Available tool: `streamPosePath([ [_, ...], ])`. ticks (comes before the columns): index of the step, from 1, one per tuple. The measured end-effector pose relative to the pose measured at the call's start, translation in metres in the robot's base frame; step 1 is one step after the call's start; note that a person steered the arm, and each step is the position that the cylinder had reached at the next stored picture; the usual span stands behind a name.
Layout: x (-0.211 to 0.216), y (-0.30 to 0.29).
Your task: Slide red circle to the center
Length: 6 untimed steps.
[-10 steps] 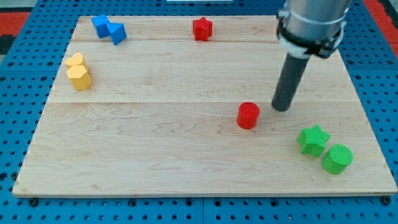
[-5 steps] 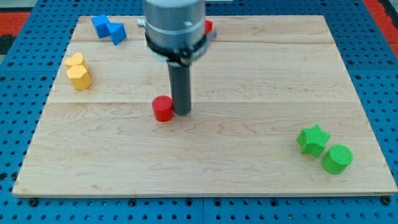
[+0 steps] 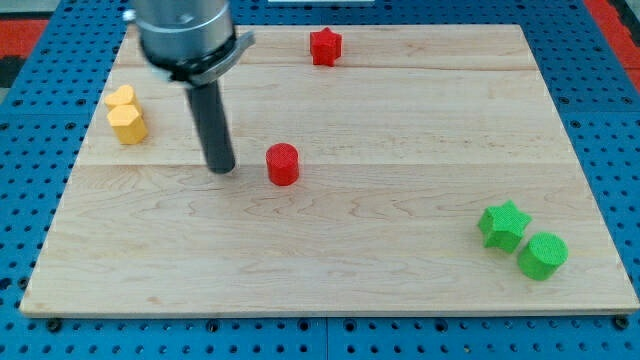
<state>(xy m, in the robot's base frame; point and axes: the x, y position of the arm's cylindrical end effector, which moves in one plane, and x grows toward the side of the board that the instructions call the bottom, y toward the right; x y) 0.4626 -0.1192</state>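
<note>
The red circle (image 3: 283, 164) sits a little to the view's left of the wooden surface's (image 3: 400, 250) middle. My tip (image 3: 221, 169) rests just to its left — apart from it, not touching. No fingers here, only the rod. Blue blocks seem hidden behind the arm — I can't tell.

A pale wooden bench (image 3: 400, 270), made of jointed planks, lies on a blue pegboard surface (image 3: 30, 130) dotted with holes. Red patches (image 3: 20, 28) show at the view's top corners. The light is even.
</note>
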Motion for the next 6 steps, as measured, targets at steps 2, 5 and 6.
streamPosePath([
  [2,-0.047,0.066],
  [5,-0.003,0.071],
  [6,-0.052,0.07],
])
